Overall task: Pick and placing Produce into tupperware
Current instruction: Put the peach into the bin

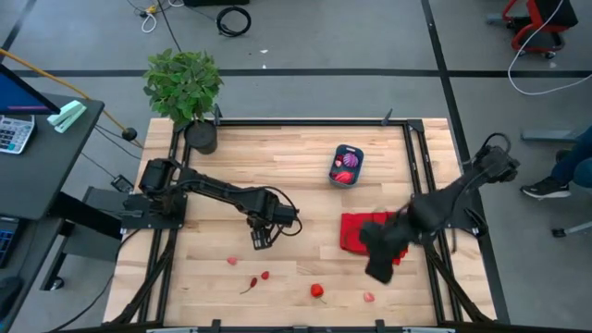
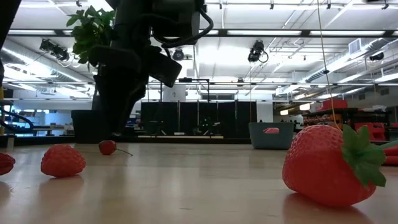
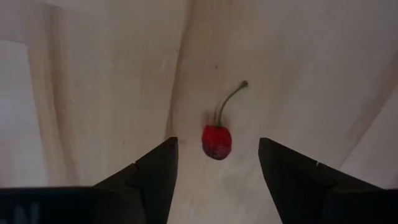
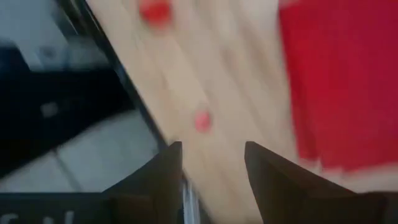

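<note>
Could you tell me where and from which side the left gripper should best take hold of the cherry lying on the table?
Grip the cherry by its round red body, coming straight down from above. It lies flat on the table with its thin curved stem trailing off one end, too slight to pinch. The left gripper is open with a finger on either side of the body, so closing there looks best.

no readable text, labels or numbers

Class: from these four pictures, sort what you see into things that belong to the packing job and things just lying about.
Belongs to the job:
- cherry, between the open left gripper fingers
- strawberry
- blue tub
- right gripper, open

Just lying about:
- red cloth
- potted plant
- calculator
</note>
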You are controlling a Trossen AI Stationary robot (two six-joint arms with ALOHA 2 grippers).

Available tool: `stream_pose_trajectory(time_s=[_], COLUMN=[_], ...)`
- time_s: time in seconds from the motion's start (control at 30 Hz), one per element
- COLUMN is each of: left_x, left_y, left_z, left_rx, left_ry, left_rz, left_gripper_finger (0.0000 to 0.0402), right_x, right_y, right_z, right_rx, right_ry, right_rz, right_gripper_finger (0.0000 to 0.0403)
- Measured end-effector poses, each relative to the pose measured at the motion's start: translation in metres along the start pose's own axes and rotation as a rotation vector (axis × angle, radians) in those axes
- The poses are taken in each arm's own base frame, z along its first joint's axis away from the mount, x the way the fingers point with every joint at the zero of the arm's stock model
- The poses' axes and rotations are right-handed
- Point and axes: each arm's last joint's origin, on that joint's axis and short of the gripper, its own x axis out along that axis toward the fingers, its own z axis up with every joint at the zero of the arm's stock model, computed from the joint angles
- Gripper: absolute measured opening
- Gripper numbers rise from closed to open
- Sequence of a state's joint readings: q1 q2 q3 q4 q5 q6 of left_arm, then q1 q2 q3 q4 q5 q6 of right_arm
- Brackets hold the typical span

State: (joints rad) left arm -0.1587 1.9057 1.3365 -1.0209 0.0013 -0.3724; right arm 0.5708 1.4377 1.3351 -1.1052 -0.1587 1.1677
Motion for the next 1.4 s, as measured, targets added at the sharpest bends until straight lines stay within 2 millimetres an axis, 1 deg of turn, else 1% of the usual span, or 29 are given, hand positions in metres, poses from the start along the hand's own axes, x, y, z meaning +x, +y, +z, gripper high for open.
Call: stream_pose_trajectory(time_s=[0.07,0.13,0.27,0.33,0.47,0.63,0.73,0.8,0.93,1.07,1.23,1.3,1.4], left_x=[0.000,0.000,0.000,0.000,0.000,0.000,0.000,0.000,0.000,0.000,0.000,0.000,0.000], left_y=[0.003,0.007,0.017,0.021,0.030,0.041,0.046,0.048,0.050,0.050,0.050,0.050,0.050], left_z=[0.001,0.003,0.006,0.008,0.011,0.014,0.015,0.016,0.016,0.016,0.016,0.016,0.016], left_rx=[-0.007,-0.005,-0.028,-0.045,-0.073,-0.107,-0.121,-0.123,-0.124,-0.123,-0.123,-0.123,-0.123], left_ry=[0.000,0.000,-0.001,-0.002,-0.005,-0.007,-0.007,-0.007,-0.007,-0.007,-0.007,-0.007,-0.008], left_rz=[-0.001,-0.001,-0.001,-0.002,-0.004,-0.005,-0.005,-0.005,-0.005,-0.005,-0.005,-0.005,-0.005], left_gripper_finger=[0.0228,0.0228,0.0227,0.0224,0.0217,0.0207,0.0202,0.0199,0.0195,0.0195,0.0198,0.0198,0.0194], right_x=[0.021,0.041,0.080,0.100,0.132,0.162,0.174,0.182,0.192,0.195,0.193,0.193,0.193], right_y=[-0.001,0.001,0.014,0.020,0.023,0.020,0.018,0.016,0.013,0.013,0.012,0.012,0.012], right_z=[-0.009,-0.015,-0.025,-0.029,-0.035,-0.039,-0.038,-0.037,-0.034,-0.034,-0.034,-0.034,-0.034], right_rx=[0.048,0.100,0.139,0.142,0.152,0.148,0.153,0.154,0.156,0.156,0.157,0.163,0.168], right_ry=[0.115,0.177,0.170,0.157,0.163,0.182,0.180,0.146,0.103,0.105,0.098,0.098,0.109], right_rz=[-0.034,-0.038,0.058,0.070,-0.001,-0.084,-0.119,-0.147,-0.183,-0.187,-0.195,-0.195,-0.198], right_gripper_finger=[0.0189,0.0194,0.0202,0.0205,0.0206,0.0206,0.0206,0.0206,0.0206,0.0206,0.0199,0.0190,0.0165])
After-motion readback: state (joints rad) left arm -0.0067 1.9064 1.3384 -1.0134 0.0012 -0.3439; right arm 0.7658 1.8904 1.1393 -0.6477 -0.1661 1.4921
